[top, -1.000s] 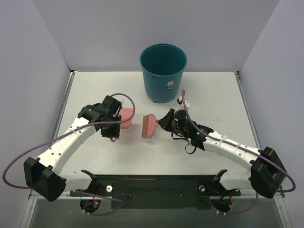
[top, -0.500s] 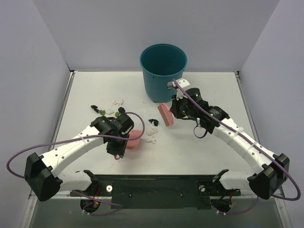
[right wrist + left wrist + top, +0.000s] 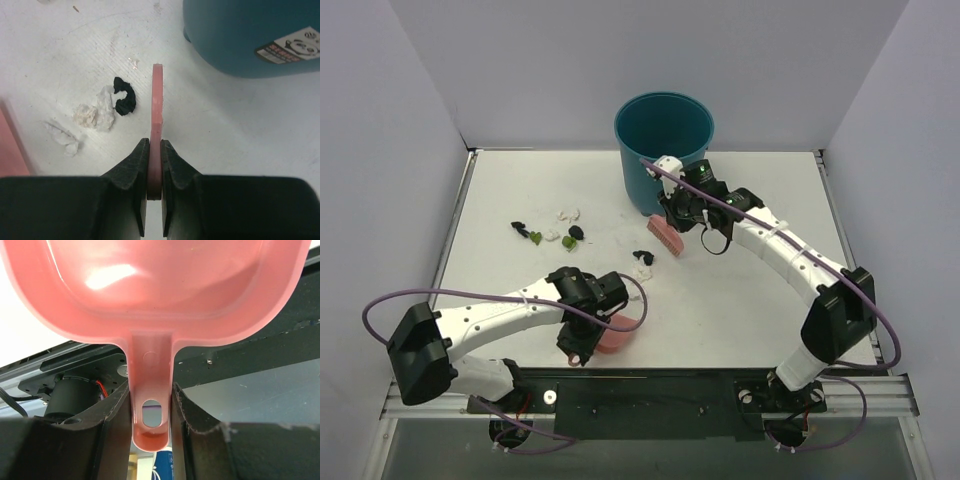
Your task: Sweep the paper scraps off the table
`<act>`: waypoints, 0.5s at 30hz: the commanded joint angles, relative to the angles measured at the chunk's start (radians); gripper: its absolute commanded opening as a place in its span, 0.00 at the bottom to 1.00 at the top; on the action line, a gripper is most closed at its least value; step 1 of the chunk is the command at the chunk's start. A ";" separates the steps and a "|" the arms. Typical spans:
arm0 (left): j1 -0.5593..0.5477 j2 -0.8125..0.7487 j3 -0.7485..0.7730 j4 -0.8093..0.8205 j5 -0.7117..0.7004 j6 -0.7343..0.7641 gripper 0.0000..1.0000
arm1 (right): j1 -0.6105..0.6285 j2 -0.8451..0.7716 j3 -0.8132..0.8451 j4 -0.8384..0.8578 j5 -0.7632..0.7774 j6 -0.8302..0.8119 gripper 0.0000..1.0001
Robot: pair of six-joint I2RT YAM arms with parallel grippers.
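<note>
Paper scraps lie on the white table [image 3: 750,310]: a left cluster of black, green and white bits [image 3: 552,232] and a small pile of black and white bits [image 3: 643,264] mid-table, also in the right wrist view [image 3: 107,107]. My left gripper [image 3: 578,345] is shut on the handle of the pink dustpan [image 3: 617,332], which sits near the front edge; the left wrist view shows the handle [image 3: 152,405] pinched between the jaws. My right gripper [image 3: 682,212] is shut on the pink brush [image 3: 667,238], held edge-on [image 3: 157,125] just right of the small pile, beside the bin.
A teal bin [image 3: 663,150] stands at the back centre, close behind my right gripper; its wall fills the upper right of the right wrist view [image 3: 250,35]. Grey walls enclose the table on three sides. The black arm-mount rail [image 3: 650,390] runs along the front edge.
My left gripper has pulled the dustpan back toward the front edge, uncovering the scraps. My right gripper has carried the brush up toward the bin.
</note>
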 commanded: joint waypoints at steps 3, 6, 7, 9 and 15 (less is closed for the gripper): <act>-0.047 0.059 -0.008 0.051 0.040 -0.015 0.00 | -0.002 0.099 0.121 -0.013 -0.042 -0.074 0.00; -0.046 0.087 0.006 0.073 0.037 -0.011 0.00 | 0.001 0.128 0.141 -0.007 -0.073 -0.084 0.00; -0.046 0.102 0.007 0.081 0.035 -0.011 0.00 | 0.004 0.146 0.153 -0.006 -0.076 -0.084 0.00; -0.043 0.125 0.020 0.105 0.041 -0.012 0.00 | 0.015 0.177 0.176 -0.016 -0.078 -0.094 0.00; -0.028 0.203 0.055 0.154 0.052 0.023 0.00 | 0.038 0.253 0.244 -0.085 -0.119 -0.122 0.00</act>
